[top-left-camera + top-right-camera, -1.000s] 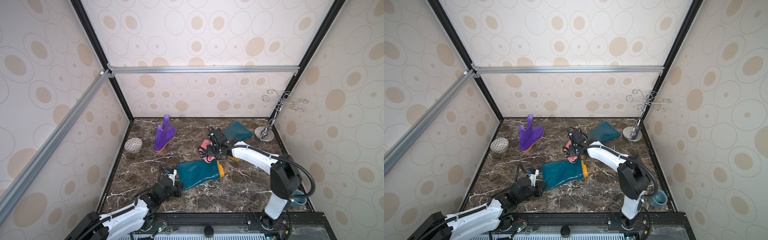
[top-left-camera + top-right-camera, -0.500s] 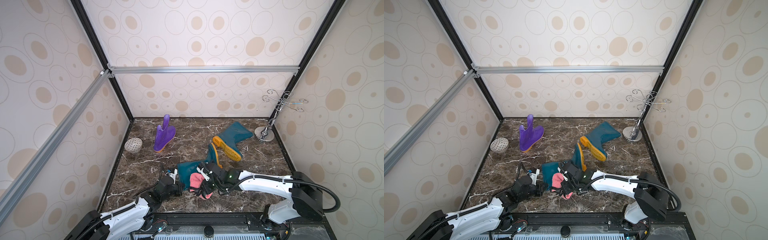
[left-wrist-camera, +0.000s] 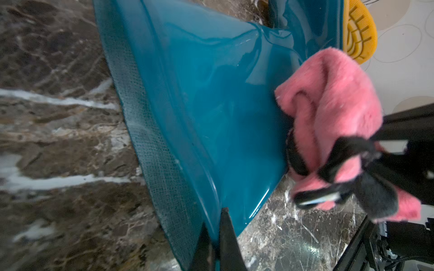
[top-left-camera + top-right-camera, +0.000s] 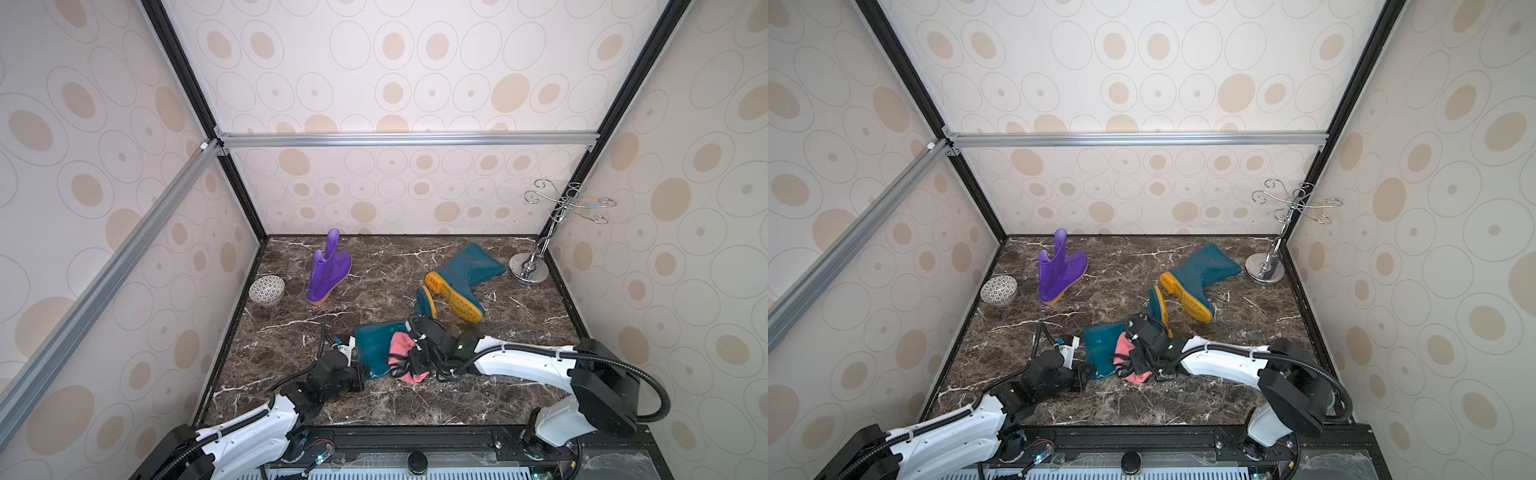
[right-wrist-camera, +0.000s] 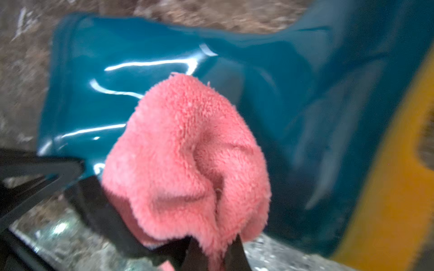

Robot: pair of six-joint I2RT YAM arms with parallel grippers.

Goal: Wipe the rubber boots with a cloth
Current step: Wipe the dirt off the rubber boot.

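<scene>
A teal rubber boot (image 4: 374,347) (image 4: 1098,349) lies on its side at the front centre, its orange sole (image 4: 428,301) turned toward the right. My left gripper (image 4: 363,372) (image 3: 215,225) is shut on the rim of its shaft. My right gripper (image 4: 410,360) (image 5: 215,244) is shut on the bunched pink cloth (image 4: 401,347) (image 5: 187,152), which presses on the shaft's glossy side. A second teal boot (image 4: 467,272) (image 4: 1200,270) lies at the back right. The purple boot (image 4: 326,276) (image 4: 1059,272) stands at the back left.
A patterned bowl (image 4: 267,290) sits by the left wall near the purple boot. A chrome hook stand (image 4: 528,270) occupies the back right corner. Patterned walls close in the marble floor (image 4: 374,407) on three sides.
My right gripper carried the cloth from beside the far teal boot to the near boot's shaft. The near boot's foot stayed where it was. My left gripper kept its hold.
</scene>
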